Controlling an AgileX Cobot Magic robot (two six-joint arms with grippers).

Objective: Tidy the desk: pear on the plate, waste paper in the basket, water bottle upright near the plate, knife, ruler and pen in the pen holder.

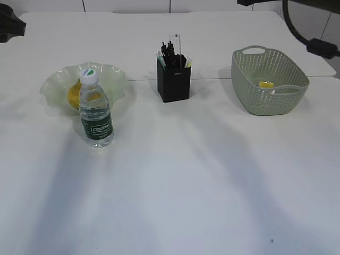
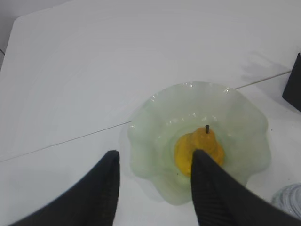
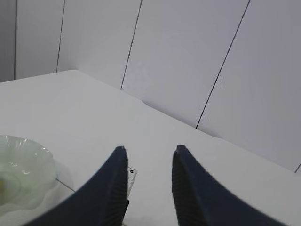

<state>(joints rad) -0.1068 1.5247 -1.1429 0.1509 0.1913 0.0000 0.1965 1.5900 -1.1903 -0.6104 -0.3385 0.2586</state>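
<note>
The pear (image 1: 73, 95) lies in the pale green plate (image 1: 53, 85), and the water bottle (image 1: 96, 114) stands upright just in front of it. The black pen holder (image 1: 173, 79) holds the clear ruler (image 1: 176, 44) and several dark pens (image 1: 168, 53); I cannot pick out the knife among them. Yellow waste paper (image 1: 265, 84) lies in the green basket (image 1: 268, 82). My left gripper (image 2: 155, 157) hangs open above the plate (image 2: 155, 122), holding nothing, its right finger overlapping the pear (image 2: 207, 141). My right gripper (image 3: 150, 149) is open and holds nothing, with the ruler's tip (image 3: 132, 181) beside its left finger.
The white desk (image 1: 175, 186) stretches bare toward the front edge. Dark arm parts (image 1: 319, 45) hang at the top corners of the exterior view. The bottle's clear body and the pen holder's corner (image 2: 294, 84) show at the right of the left wrist view. A panelled wall (image 3: 188, 56) stands behind the desk.
</note>
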